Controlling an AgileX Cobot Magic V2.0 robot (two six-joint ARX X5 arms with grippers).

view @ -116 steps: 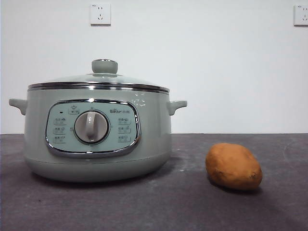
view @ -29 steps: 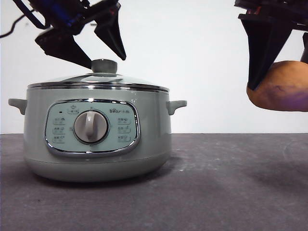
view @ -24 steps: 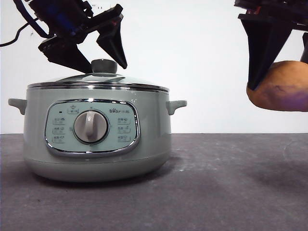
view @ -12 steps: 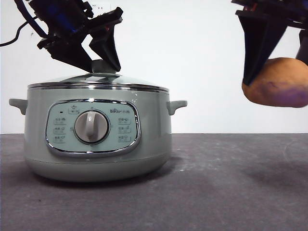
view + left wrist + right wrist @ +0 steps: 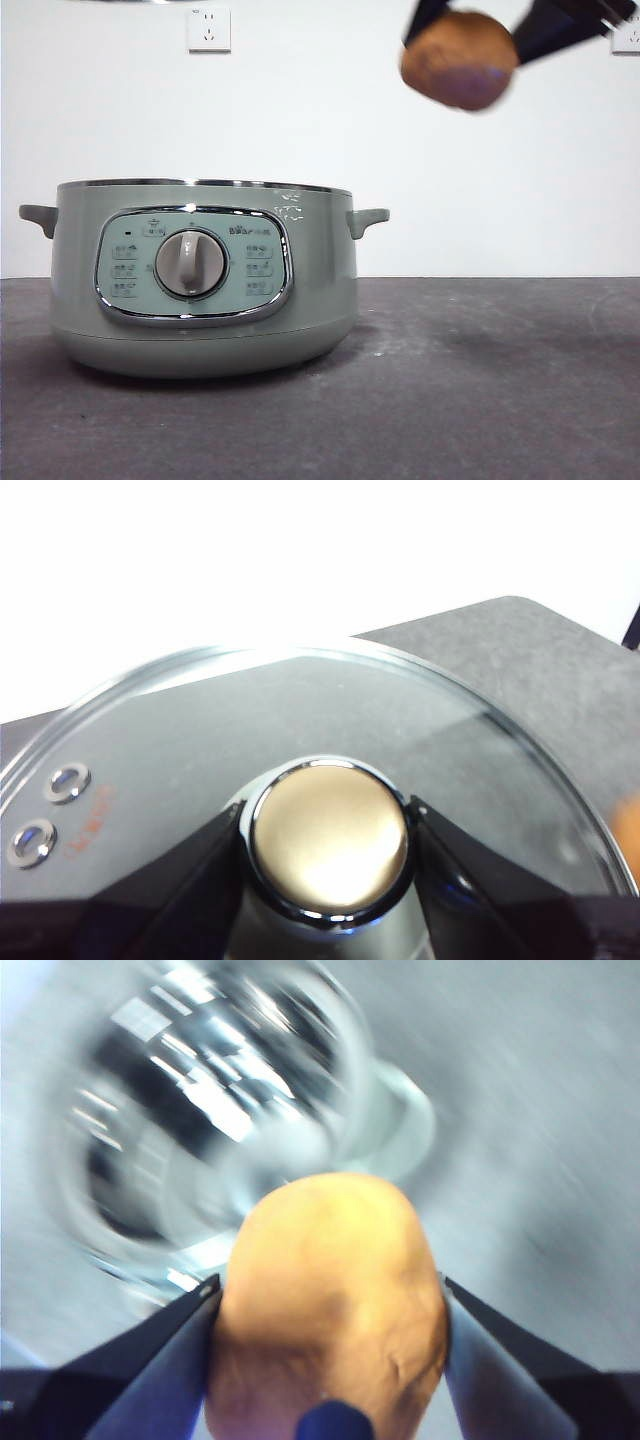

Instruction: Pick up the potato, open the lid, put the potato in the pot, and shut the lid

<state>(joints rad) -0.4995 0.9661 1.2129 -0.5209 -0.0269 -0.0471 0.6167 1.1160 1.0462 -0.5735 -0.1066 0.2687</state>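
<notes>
Glass lid (image 5: 300,750) clamped in left jaws (by its knob), potato (image 5: 459,59) gripped in right jaws, pot (image 5: 200,280) uncovered.

pot (image 5: 320,290) panel brand mark, unreadable

Left end effector (image 5: 328,845) clamped, right end effector (image 5: 330,1305) clamped

One pot (image 5: 205,280), one lid (image 5: 300,740), one potato (image 5: 460,58), two wall sockets (image 5: 208,28), all above one tabletop (image 5: 480,400).
</notes>
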